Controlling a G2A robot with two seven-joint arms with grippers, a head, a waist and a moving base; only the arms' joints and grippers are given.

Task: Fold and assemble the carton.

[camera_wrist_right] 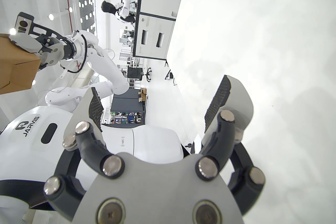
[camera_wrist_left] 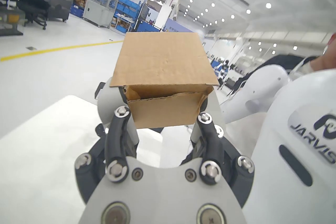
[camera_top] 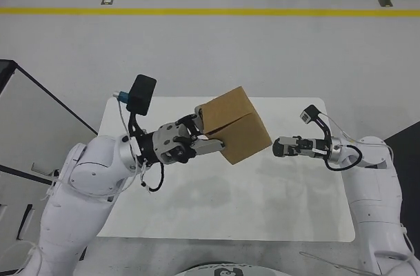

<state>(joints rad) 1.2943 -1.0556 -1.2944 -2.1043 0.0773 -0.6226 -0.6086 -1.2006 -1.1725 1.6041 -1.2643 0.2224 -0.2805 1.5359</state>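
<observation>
The brown corrugated-cardboard carton (camera_wrist_left: pixel 162 64) looks matt and papery, with faint dents on its flat panel and a ragged, fibrous edge on the inner flap. The left end effector (camera_wrist_left: pixel 164 104) has a satin grey metal plate, shiny steel screws and smooth black plastic links with a slight gloss. The right end effector (camera_wrist_right: pixel 160 93) shows the same metal and black plastic; its fingers (camera_wrist_right: pixel 236 99) are pale smooth shells faced with dark ribbed pads. The white rectangular desk (camera_top: pixel 278 200) is smooth and matt.
</observation>
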